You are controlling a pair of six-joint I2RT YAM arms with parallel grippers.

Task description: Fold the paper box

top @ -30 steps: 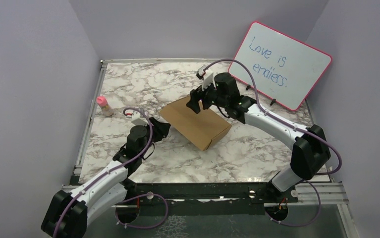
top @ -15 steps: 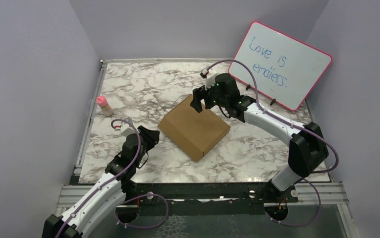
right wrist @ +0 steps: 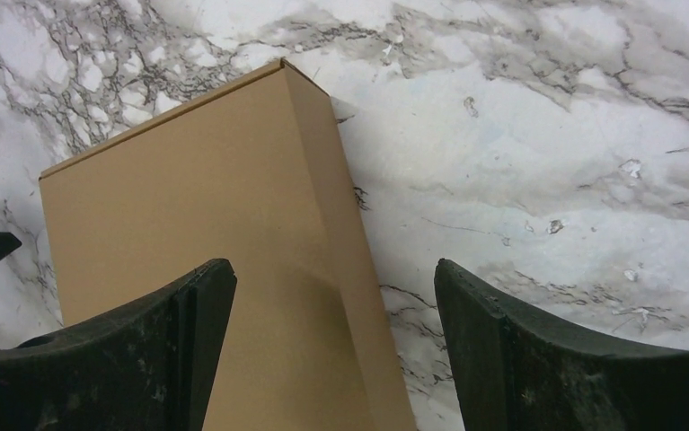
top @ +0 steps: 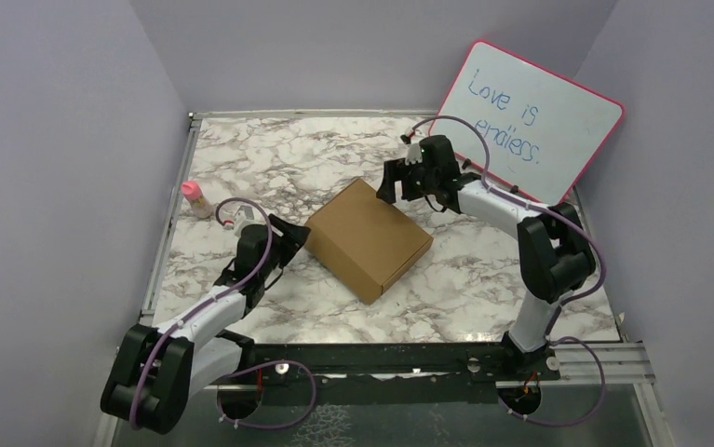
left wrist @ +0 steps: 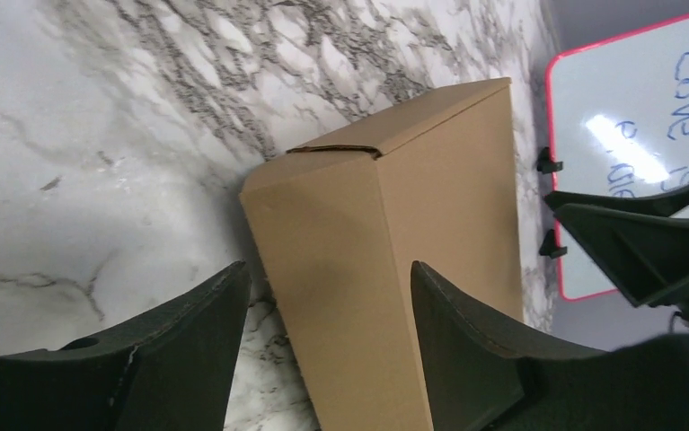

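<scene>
At the far left of the bench (top: 269,158) stands a small pink-capped bottle (top: 195,197), well apart from the work and playing no part in it.

The left arm (top: 237,284) reaches in low from the near left. The left jaws are released and spread wide, and the left corner of the paper box (top: 367,238) sits in the gap between them. In the left wrist view the cardboard (left wrist: 394,233) runs down between the 2 dark fingers (left wrist: 179,359), but whether either finger touches it I cannot tell. That low, straddling pose looks meant to steady or square up the corner.

The box lies flat in the middle of the bench, turned like a diamond, with its lid down and all 4 sides up. It looks folded, or nearly so. A thin seam (left wrist: 331,150) at the top of the left corner shows a slight gap, so a last press there may be needed.

The right arm (top: 492,197) comes in from the far right. The right jaws are also released and hold nothing. They hang over the far edge of the box (right wrist: 206,206), probably so they can push down on the lid.

Behind it, at the far right, leans a pink-framed whiteboard (top: 530,121).
</scene>
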